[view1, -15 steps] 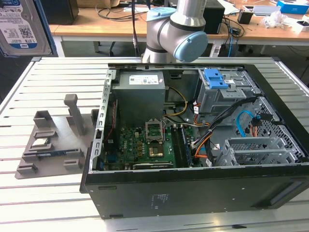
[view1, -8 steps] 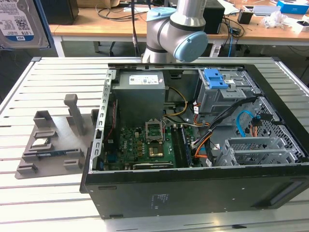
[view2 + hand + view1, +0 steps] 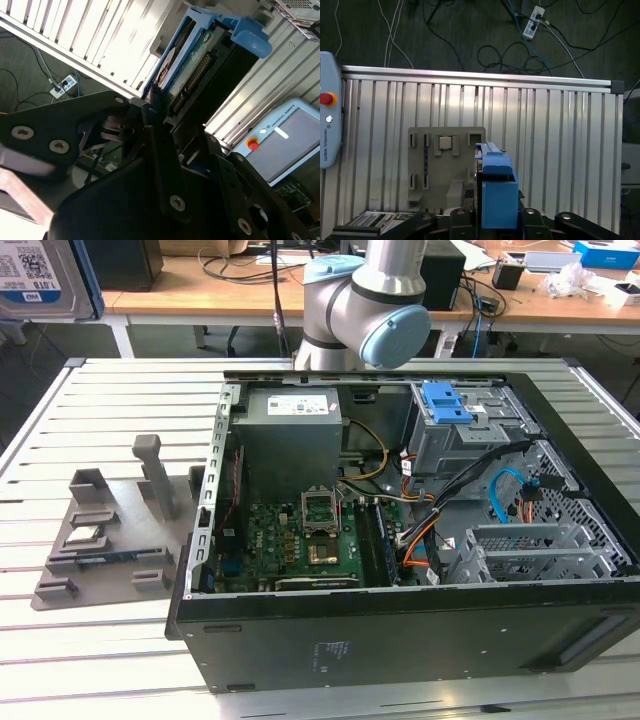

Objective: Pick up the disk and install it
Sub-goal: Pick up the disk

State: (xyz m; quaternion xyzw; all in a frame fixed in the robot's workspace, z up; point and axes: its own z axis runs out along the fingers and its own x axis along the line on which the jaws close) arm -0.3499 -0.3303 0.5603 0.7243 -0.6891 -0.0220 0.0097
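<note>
The disk (image 3: 35, 275), a silver drive with a white-and-blue label in a blue carrier, hangs high at the exterior view's upper left. In both wrist views it stands edge-on between the black fingers: the disk (image 3: 200, 55) shows its green board and connector, and the disk (image 3: 495, 185) shows its blue carrier end. My gripper (image 3: 160, 107) is shut on it, and the gripper (image 3: 495, 222) holds it well above the slatted table, over the grey fixture.
A grey fixture (image 3: 100, 530) (image 3: 445, 165) lies on the aluminium table (image 3: 100, 400). Beside it stands an open computer case (image 3: 400, 630) with a grey power-supply box (image 3: 290, 440) and a blue bracket (image 3: 447, 402) on the drive bay. A teach pendant (image 3: 327, 125) lies at the table's edge.
</note>
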